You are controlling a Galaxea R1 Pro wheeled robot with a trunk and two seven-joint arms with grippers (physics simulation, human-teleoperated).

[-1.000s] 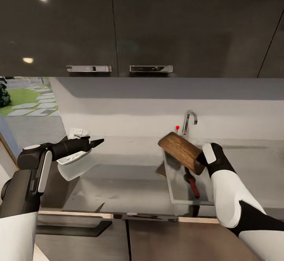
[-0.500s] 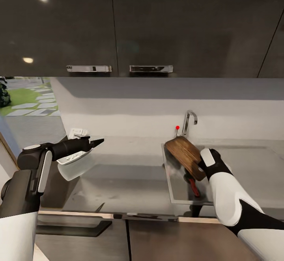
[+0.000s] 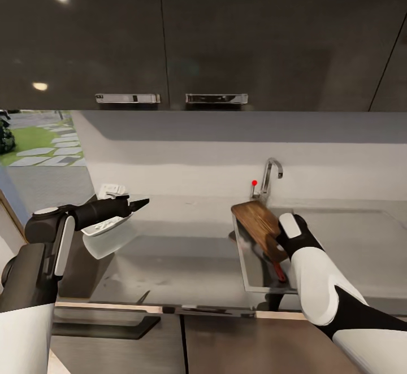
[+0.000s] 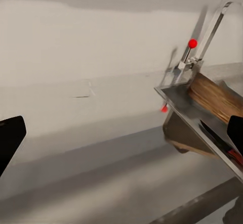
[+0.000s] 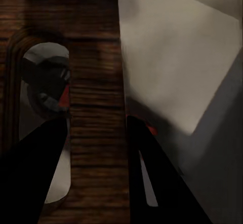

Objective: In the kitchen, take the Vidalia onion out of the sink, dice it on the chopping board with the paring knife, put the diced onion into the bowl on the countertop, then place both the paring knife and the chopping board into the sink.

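My right gripper (image 3: 278, 242) is shut on the brown chopping board (image 3: 256, 217) at its handle slot (image 5: 43, 117); one finger passes through the slot. The board hangs tilted over the left part of the grey sink (image 3: 240, 252), its far end near the tap. Below it in the basin lies the paring knife (image 3: 277, 270) with its red handle. My left gripper (image 3: 138, 203) is open and holds nothing, above the countertop (image 3: 181, 261). The white bowl (image 3: 107, 237) sits tilted just under that arm. I cannot make out the Vidalia onion.
The chrome tap (image 3: 270, 173) with its red knob (image 3: 254, 182) stands behind the sink. The flat drainboard (image 3: 362, 244) extends to the right. Dark upper cabinets (image 3: 169, 40) hang overhead. A wall socket (image 3: 111, 188) sits behind the bowl.
My right gripper has lowered the chopping board toward the basin and moved slightly left; the board now hangs more steeply. The left arm and the bowl have not moved.
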